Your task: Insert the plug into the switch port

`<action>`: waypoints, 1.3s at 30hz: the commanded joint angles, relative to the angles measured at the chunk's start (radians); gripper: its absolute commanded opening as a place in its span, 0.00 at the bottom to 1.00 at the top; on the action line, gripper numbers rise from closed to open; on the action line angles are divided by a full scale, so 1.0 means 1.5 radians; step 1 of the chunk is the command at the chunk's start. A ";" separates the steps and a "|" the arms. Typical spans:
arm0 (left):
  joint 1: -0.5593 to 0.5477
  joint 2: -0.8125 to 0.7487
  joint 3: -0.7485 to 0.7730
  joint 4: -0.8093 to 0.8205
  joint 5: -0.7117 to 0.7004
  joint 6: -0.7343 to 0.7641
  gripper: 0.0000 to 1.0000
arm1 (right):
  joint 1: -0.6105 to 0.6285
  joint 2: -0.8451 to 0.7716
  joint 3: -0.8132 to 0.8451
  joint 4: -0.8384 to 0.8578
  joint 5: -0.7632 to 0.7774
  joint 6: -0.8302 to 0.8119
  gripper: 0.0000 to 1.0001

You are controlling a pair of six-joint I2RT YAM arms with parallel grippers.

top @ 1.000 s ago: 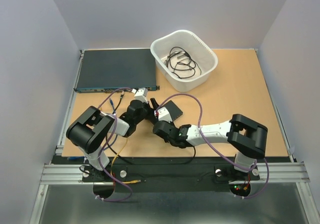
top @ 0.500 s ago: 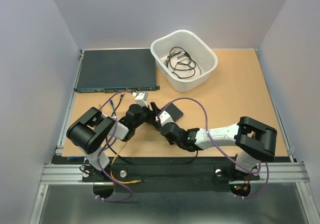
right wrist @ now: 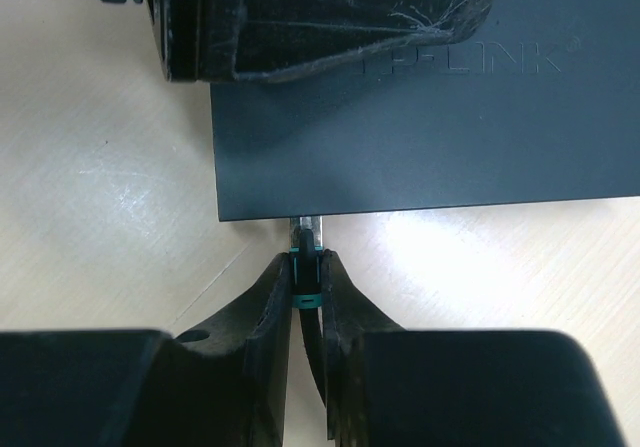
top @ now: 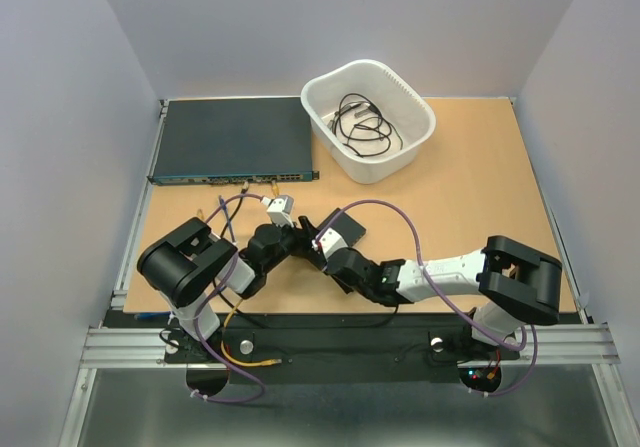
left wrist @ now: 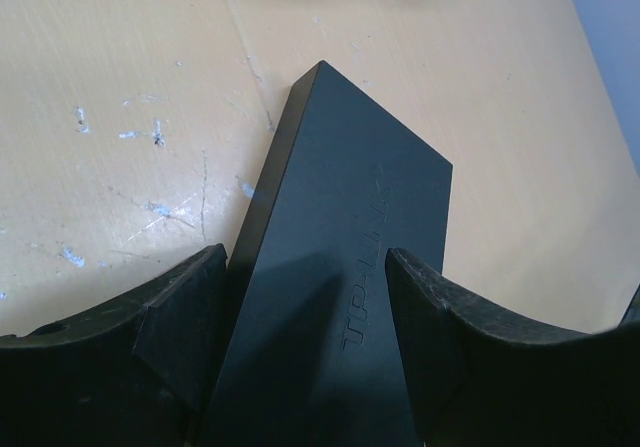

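The small flat black box (top: 345, 229) lies on the table between my arms. My left gripper (top: 306, 229) holds its left end. In the left wrist view its fingers (left wrist: 180, 307) stand on either side of the box (left wrist: 350, 167), which fills the gap of the gripper (left wrist: 305, 267). My right gripper (right wrist: 306, 259) is shut on the plug (right wrist: 307, 235), clear-tipped with a green-banded black boot. The plug's tip meets the box's near edge (right wrist: 420, 137). The switch port is hidden under that edge. In the top view the right gripper (top: 333, 257) sits just below the box.
A wide dark rack unit (top: 230, 137) lies at the back left. A white tub (top: 385, 167) with black cables stands at the back centre. A purple cable (top: 395, 217) arcs over the right arm. The left finger (right wrist: 300, 17) overhangs the box's top.
The left gripper and the box have drawn slightly toward the near edge. The right arm's elbow has swung right and its gripper has closed in on the box's near edge.
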 commanded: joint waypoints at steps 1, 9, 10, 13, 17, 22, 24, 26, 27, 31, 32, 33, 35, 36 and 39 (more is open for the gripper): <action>-0.081 0.025 -0.029 -0.024 0.119 -0.069 0.74 | -0.005 0.009 0.027 0.200 -0.001 -0.021 0.01; -0.121 0.042 -0.023 -0.010 0.106 -0.079 0.74 | -0.005 0.048 0.094 0.217 -0.006 -0.052 0.00; -0.126 0.041 -0.021 -0.010 0.106 -0.079 0.74 | -0.005 0.051 0.099 0.221 0.007 -0.053 0.00; -0.135 0.043 -0.019 -0.010 0.104 -0.084 0.74 | -0.009 0.057 0.104 0.264 0.027 -0.051 0.00; -0.143 0.062 -0.008 -0.009 0.103 -0.084 0.74 | -0.012 0.066 0.105 0.314 0.028 -0.057 0.00; -0.144 0.070 0.011 -0.018 0.116 -0.078 0.74 | -0.012 0.083 0.116 0.340 -0.036 -0.072 0.00; -0.144 0.067 0.034 -0.061 0.114 -0.060 0.74 | -0.012 0.085 0.116 0.345 -0.051 -0.071 0.00; -0.144 0.062 0.053 -0.096 0.109 -0.037 0.74 | -0.012 0.089 0.117 0.348 -0.042 -0.070 0.00; -0.143 0.059 0.074 -0.126 0.107 -0.030 0.74 | -0.012 0.090 0.117 0.348 -0.030 -0.065 0.01; -0.135 0.057 0.110 -0.178 0.095 -0.008 0.74 | -0.012 0.090 0.115 0.348 -0.005 -0.058 0.00; -0.130 0.056 0.113 -0.186 0.093 -0.005 0.74 | -0.012 0.091 0.114 0.348 0.012 -0.056 0.00; -0.126 0.053 0.118 -0.190 0.092 0.002 0.74 | -0.012 0.091 0.113 0.348 0.026 -0.048 0.01; -0.104 0.054 0.125 -0.199 0.100 0.007 0.74 | -0.012 0.093 0.111 0.348 0.055 -0.043 0.00; -0.095 0.052 0.132 -0.203 0.104 0.012 0.74 | -0.012 0.096 0.109 0.348 0.061 -0.038 0.01; -0.065 0.055 0.155 -0.226 0.114 0.022 0.74 | -0.012 0.102 0.108 0.348 0.070 -0.031 0.00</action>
